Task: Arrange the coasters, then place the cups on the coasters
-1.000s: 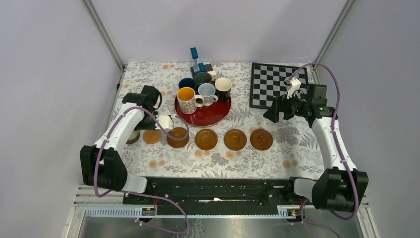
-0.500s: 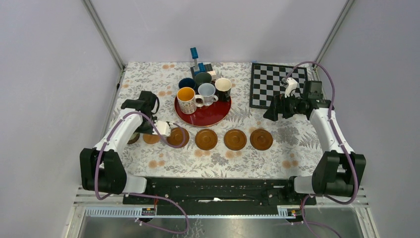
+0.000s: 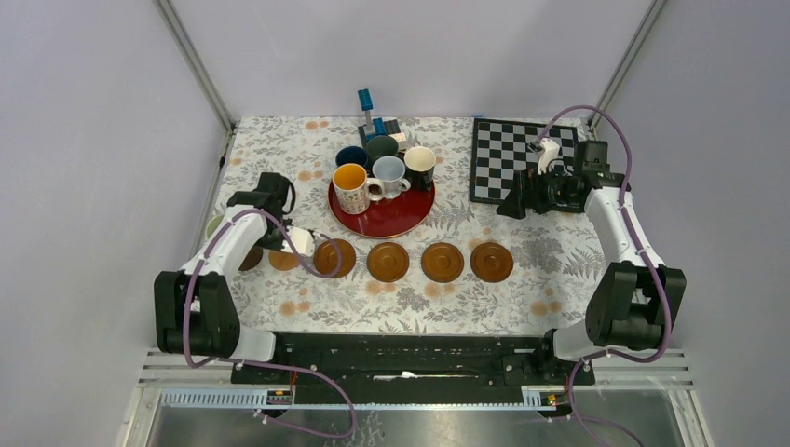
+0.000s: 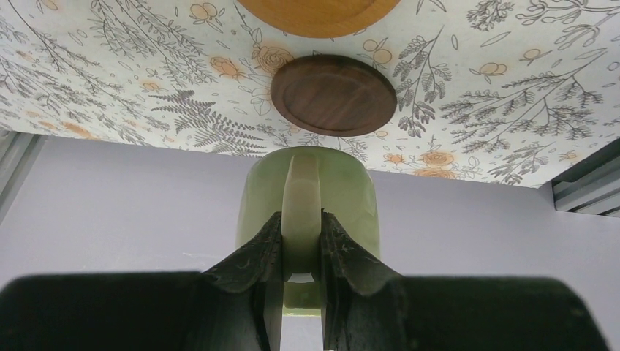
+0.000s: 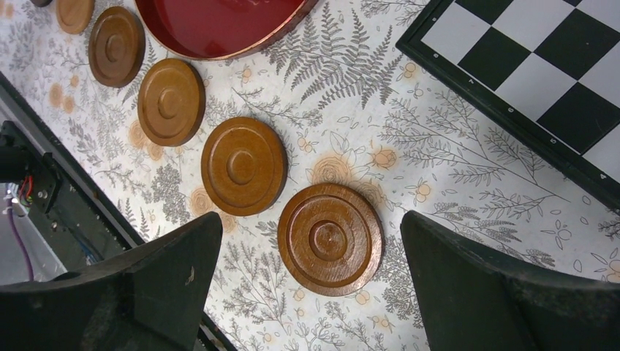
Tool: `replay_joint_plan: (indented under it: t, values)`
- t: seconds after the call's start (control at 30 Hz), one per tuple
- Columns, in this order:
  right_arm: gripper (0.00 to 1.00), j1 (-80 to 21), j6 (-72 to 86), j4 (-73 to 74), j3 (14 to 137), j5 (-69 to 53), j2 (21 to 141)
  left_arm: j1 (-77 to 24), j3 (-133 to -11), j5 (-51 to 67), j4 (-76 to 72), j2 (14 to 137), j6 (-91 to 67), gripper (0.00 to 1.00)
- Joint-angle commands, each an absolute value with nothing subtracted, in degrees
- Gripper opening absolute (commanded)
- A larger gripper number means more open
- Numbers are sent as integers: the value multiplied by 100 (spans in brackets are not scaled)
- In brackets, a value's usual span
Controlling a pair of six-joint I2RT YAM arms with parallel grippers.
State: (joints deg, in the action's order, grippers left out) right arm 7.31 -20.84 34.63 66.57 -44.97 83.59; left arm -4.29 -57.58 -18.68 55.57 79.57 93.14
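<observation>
At the table's [image 3: 559, 279] left edge, from above, the pale green mug [image 3: 215, 226] hangs near the dark coaster [image 3: 250, 259]. Left wrist view: the left gripper [image 4: 296, 227] pinches its handle; I'd centre it over that disc, then lower it upright. Right wrist view: the right gripper [image 5: 311, 230] is spread wide and empty above the coasters [image 5: 243, 167].

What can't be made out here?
Left wrist view: inside of the pale green cup, held by the left hand, hidden by its wall.
Top view: left arm hides most of that cup.
Right wrist view: top edge cuts off the red tray.
Top view: blue object behind the cups, too small to identify.
</observation>
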Motion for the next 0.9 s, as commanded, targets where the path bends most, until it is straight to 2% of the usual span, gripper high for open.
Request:
replay_joint_plan:
  t: [0.0,0.33,0.87]
  values:
    - [100,765,-2265,3701,6995,-4889,8418,-404,-5675,-2328,5149,8047,9632,0]
    - [100,765,-2294,3710,6918,-4862,8369,-279,-5568,-2142,5074,8126,10028,2]
    - [100,765,-2141,3579,6791,-4845,8118,-134,-4626,-2082,4480,7112,11230,1]
